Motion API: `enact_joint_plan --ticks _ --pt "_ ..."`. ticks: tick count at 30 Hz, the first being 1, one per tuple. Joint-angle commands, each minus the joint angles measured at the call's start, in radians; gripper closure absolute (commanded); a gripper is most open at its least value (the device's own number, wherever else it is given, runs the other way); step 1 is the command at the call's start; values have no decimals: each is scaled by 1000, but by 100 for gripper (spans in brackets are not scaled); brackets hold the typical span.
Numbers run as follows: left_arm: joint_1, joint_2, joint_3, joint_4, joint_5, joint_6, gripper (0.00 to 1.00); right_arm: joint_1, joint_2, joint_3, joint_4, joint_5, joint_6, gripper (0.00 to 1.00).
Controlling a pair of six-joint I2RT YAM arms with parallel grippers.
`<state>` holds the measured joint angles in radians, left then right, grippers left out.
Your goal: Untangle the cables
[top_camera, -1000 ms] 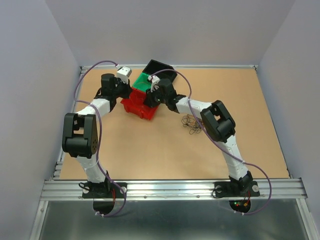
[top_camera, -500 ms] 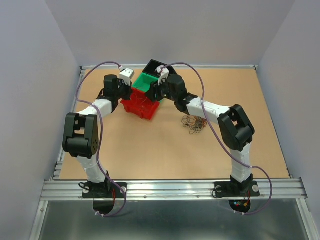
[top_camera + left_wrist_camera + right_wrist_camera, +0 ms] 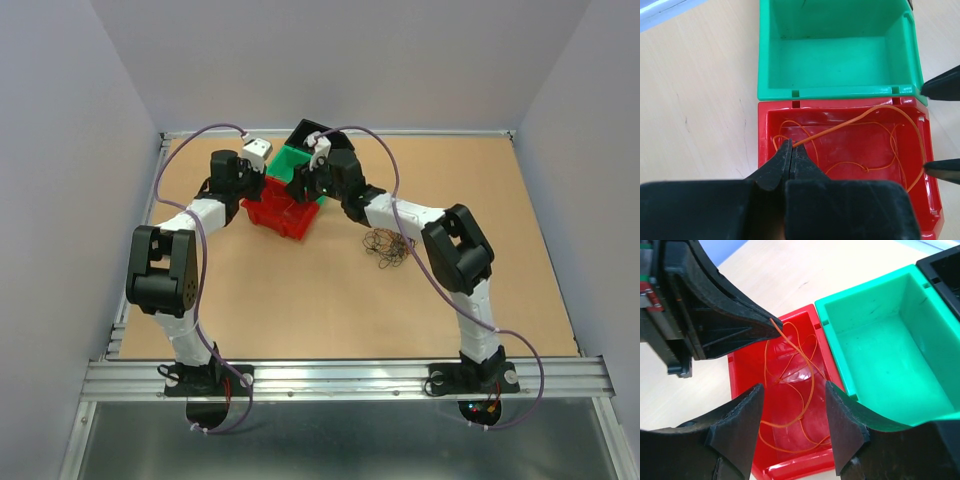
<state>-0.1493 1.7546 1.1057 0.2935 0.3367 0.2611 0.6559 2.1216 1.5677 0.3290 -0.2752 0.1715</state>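
The cables still tangled lie as a small dark bundle (image 3: pixel 386 247) on the table, right of the bins. A red-orange wire (image 3: pixel 850 122) lies in loose loops inside the red bin (image 3: pixel 762 130). My left gripper (image 3: pixel 791 146) is shut on one end of this wire, over the bin's left part. It also shows in the top view (image 3: pixel 259 190). My right gripper (image 3: pixel 794 400) is open and empty above the red bin (image 3: pixel 735 375), and the wire (image 3: pixel 810 385) hangs between its fingers (image 3: pixel 742 407). In the top view it (image 3: pixel 300 186) sits at the bin's far right corner.
An empty green bin (image 3: pixel 290 160) stands against the far side of the red bin (image 3: pixel 285 226), and a black bin (image 3: pixel 315 132) behind that. Grey walls close the table on three sides. Purple cables loop over both arms.
My right gripper has drawn back from inside the red bin toward its far right corner, and its elbow swung right, then partly back. My left gripper has barely moved.
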Motion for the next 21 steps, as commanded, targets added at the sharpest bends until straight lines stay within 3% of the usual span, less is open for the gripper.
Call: enact_joint_plan --ticks 1,6,8,9,11,12,14,17,21 --pt "-10 -72 -13 9 5 27 100 -1 41 101 24 -36 -27 43" --pt "-12 -90 -27 9 5 44 100 1 84 143 22 -36 -40 43" --pt "-12 -95 -30 7 5 47 100 -1 101 161 18 -33 -40 49" --pt "-13 -95 -30 6 5 49 100 -1 106 166 15 -42 -41 61" --pt "-13 -96 -30 4 4 49 100 -1 112 169 12 -55 -41 75" --pt "-13 -95 -29 4 2 49 100 1 113 166 12 -61 -40 88" --pt "-13 -95 -29 4 -2 49 100 -1 112 158 12 -67 -36 99" --pt "-13 -95 -27 4 -8 47 98 1 101 118 13 -67 -41 100" --pt "-13 -98 -30 7 -5 46 77 7 97 72 18 -76 -43 99"
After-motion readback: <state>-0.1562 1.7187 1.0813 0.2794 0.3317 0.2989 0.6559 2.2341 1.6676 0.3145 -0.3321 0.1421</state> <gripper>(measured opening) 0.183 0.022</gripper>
